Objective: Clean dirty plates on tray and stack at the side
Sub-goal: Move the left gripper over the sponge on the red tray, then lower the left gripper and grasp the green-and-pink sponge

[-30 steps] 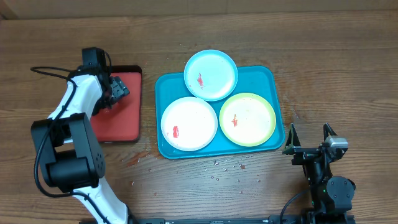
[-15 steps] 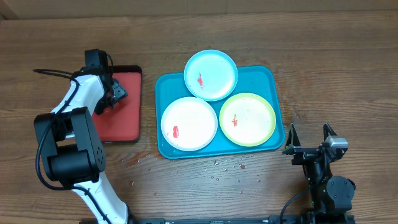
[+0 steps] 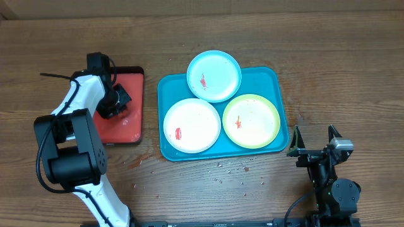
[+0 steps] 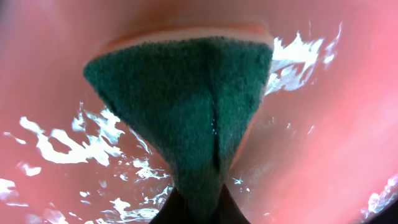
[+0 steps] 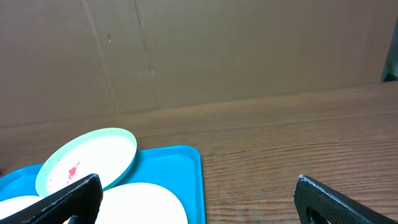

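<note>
Three plates lie on the turquoise tray [image 3: 172, 86]: a white one [image 3: 192, 125] at front left, a light-blue one [image 3: 214, 75] overlapping the back rim, a yellow-green one [image 3: 251, 120] at front right. Each carries a red smear. My left gripper [image 3: 115, 101] is down on the red tray [image 3: 127, 126], shut on a green sponge [image 4: 186, 106] that is pinched into a wedge between its fingers. My right gripper [image 3: 313, 135] stands open near the table's front right, apart from the tray, nothing between its fingers. In the right wrist view the light-blue plate [image 5: 87, 158] and tray corner [image 5: 171, 165] lie ahead.
The red tray [image 4: 348, 124] looks wet and glossy under the sponge. Small crumbs [image 3: 230, 167] are scattered on the wooden table in front of the turquoise tray. A cardboard wall [image 5: 217, 50] backs the table.
My left gripper has closed from open onto the green sponge and shifted slightly toward the front on the red tray. The right arm and the plates have not moved.
</note>
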Robot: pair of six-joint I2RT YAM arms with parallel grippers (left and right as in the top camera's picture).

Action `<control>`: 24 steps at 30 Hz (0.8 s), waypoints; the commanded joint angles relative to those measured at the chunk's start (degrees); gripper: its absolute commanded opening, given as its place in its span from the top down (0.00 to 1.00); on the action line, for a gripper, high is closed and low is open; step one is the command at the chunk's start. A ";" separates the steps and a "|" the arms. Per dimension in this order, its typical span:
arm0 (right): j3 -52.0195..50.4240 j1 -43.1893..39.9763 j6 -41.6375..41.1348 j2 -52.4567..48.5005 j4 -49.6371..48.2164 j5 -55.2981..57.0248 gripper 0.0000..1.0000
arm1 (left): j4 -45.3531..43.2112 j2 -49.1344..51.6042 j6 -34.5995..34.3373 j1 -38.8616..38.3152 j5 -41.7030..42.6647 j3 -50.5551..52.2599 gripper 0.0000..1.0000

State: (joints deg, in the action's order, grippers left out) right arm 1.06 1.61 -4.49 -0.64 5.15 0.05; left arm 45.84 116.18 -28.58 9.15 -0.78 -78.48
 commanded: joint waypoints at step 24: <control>-0.59 0.37 -0.17 0.26 -0.33 0.31 0.00 | -11.78 0.83 0.28 0.44 -2.03 1.29 0.27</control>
State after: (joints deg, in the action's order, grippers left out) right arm 1.06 1.61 -4.45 -0.64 5.19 0.03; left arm 33.98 116.18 -28.29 9.17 -5.91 -78.76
